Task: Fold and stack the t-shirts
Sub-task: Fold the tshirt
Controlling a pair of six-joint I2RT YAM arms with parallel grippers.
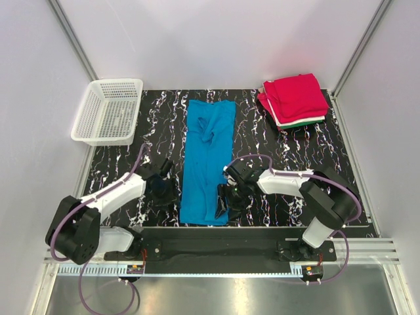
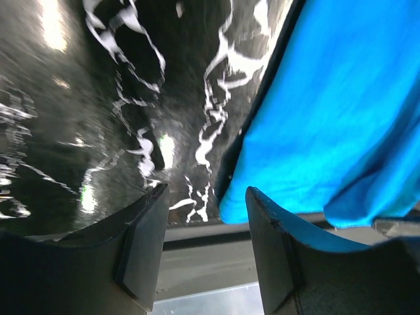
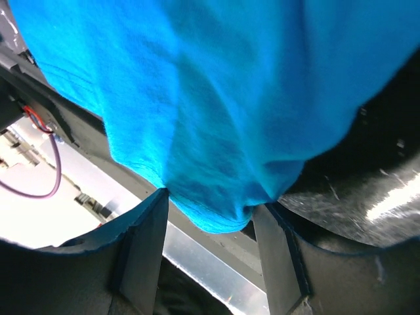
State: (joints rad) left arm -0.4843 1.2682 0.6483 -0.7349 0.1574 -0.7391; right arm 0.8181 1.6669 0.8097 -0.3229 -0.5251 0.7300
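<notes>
A: How are the left fingers point(image 2: 141, 249)?
B: Spread over bare counter point(image 2: 98, 131); the blue t-shirt point(image 1: 207, 161) has its near corner just beside them.
A: And the right fingers point(image 3: 141, 249)?
B: Spread too, with its other near corner lying between them.

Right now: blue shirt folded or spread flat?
Half folded. The blue shirt lies as a long narrow strip, no sleeves sticking out, not yet a compact rectangle like the stacked shirts at the far right.
</notes>
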